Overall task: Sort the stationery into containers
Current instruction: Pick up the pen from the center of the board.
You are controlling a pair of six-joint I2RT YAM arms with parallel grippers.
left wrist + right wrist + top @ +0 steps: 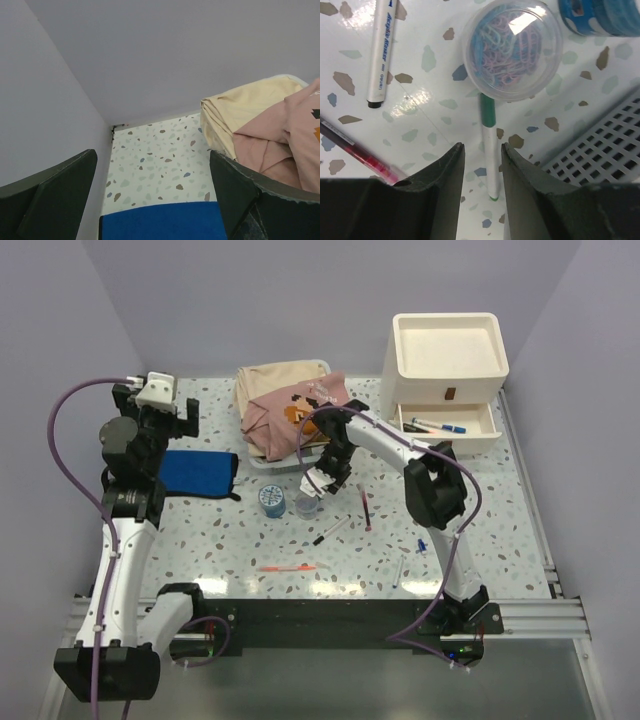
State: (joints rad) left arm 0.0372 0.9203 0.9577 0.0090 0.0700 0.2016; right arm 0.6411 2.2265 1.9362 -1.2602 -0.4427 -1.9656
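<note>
Speckled tabletop (pixel 420 75) carries a green-capped pen (pixel 489 150), its long axis running straight out from the clear cup of paper clips (pixel 510 47), cap end at the cup's rim and the other end pointing between the fingers of the right gripper (pixel 482 165), which straddle it narrowly parted without clamping. Beside the cup lie a blue lidded jar (pixel 600 15), a white marker (pixel 382 50), a red pen (pixel 355 150) and a basket (pixel 600 150). Well apart from the cup, the left gripper (pixel 152 155) is spread wide and empty over a blue cloth (pixel 160 222).
</note>
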